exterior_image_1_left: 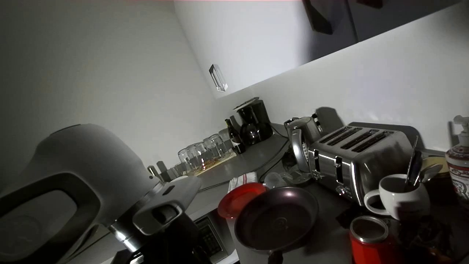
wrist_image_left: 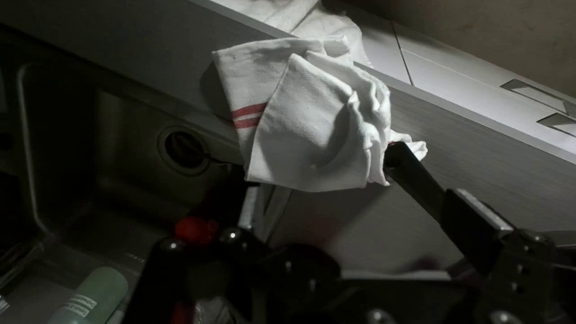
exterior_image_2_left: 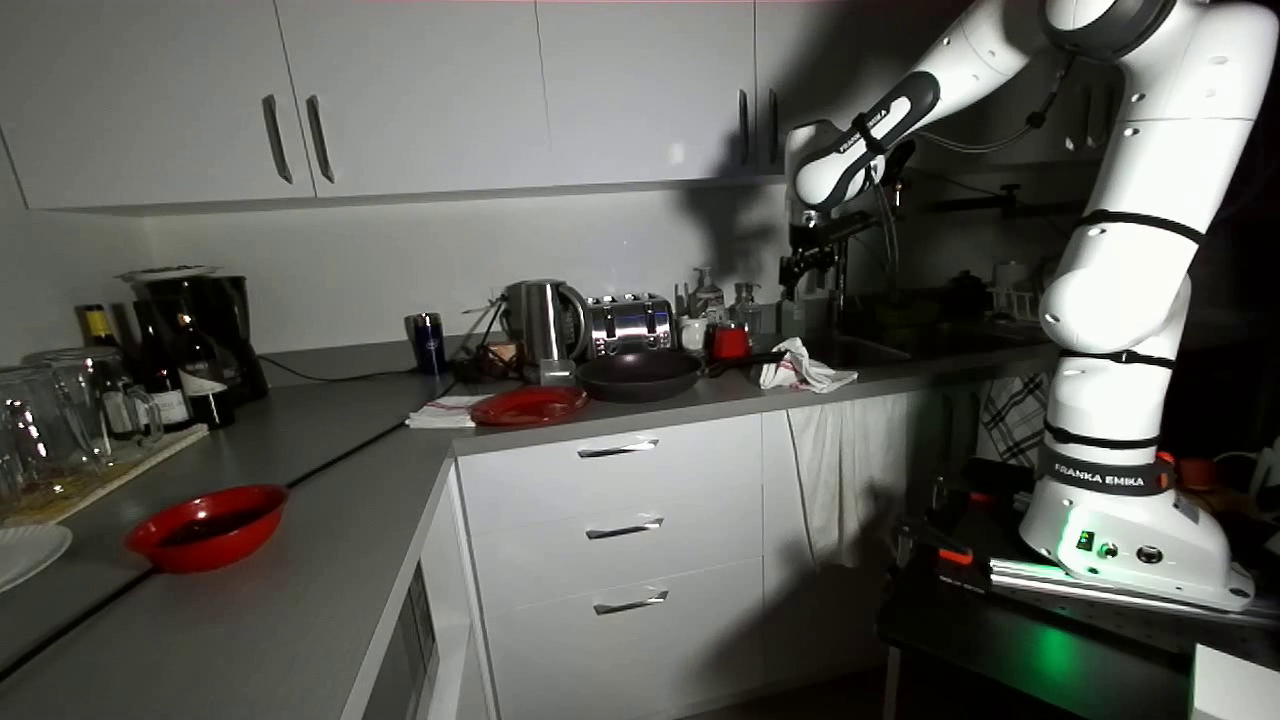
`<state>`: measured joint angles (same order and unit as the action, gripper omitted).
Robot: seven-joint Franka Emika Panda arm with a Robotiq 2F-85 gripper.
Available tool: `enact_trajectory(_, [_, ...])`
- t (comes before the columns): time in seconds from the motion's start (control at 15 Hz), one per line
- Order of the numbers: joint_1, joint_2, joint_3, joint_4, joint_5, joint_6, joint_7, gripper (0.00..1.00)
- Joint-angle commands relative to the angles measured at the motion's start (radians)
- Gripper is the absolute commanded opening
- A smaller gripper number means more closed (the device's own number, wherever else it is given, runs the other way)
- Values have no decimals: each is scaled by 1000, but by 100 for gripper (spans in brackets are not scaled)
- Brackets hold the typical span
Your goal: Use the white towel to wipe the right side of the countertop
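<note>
The white towel (exterior_image_2_left: pixel 800 370) with red stripes lies crumpled on the grey countertop (exterior_image_2_left: pixel 722 396), near the front edge beside the sink. In the wrist view the towel (wrist_image_left: pixel 315 121) is bunched in folds over the countertop (wrist_image_left: pixel 477 148), close to the tip of the pan's black handle. My gripper (exterior_image_2_left: pixel 805 268) is above the back of the counter near the sink, apart from the towel. In the wrist view the gripper (wrist_image_left: pixel 364 202) has its fingers wide apart with nothing held between them. In an exterior view the arm fills the lower left and the fingers cannot be made out.
A frying pan (exterior_image_2_left: pixel 640 375), red plate (exterior_image_2_left: pixel 530 405), folded striped towel (exterior_image_2_left: pixel 445 412), toaster (exterior_image_2_left: pixel 630 322), kettle (exterior_image_2_left: pixel 540 320) and red cup (exterior_image_2_left: pixel 731 341) stand left of the towel. The sink (wrist_image_left: pixel 28 148) is beside it. A pale cloth (exterior_image_2_left: pixel 840 480) hangs below the counter's edge.
</note>
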<state>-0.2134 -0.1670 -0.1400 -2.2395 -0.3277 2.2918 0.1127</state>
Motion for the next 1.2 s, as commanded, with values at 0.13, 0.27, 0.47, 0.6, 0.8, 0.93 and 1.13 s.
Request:
enact_trajectory(0.13, [-6,91,-45,94,37,-4,-85,100])
enact_trajectory(0.27, [-5,131,-64,126,124,-24,-88,100])
enact_trajectory(0.47, [-11,185,-82,171,274,-61,-66,100])
enact_trajectory(0.6, [-21,217,-93,199,356,-80,-49,100])
enact_trajectory(0.8, [-46,255,-113,227,461,-99,-26,100])
enact_trajectory(0.93, [-65,274,-127,233,526,-111,0,100])
enact_trajectory(1.13, [-94,298,-139,239,650,-151,7,100])
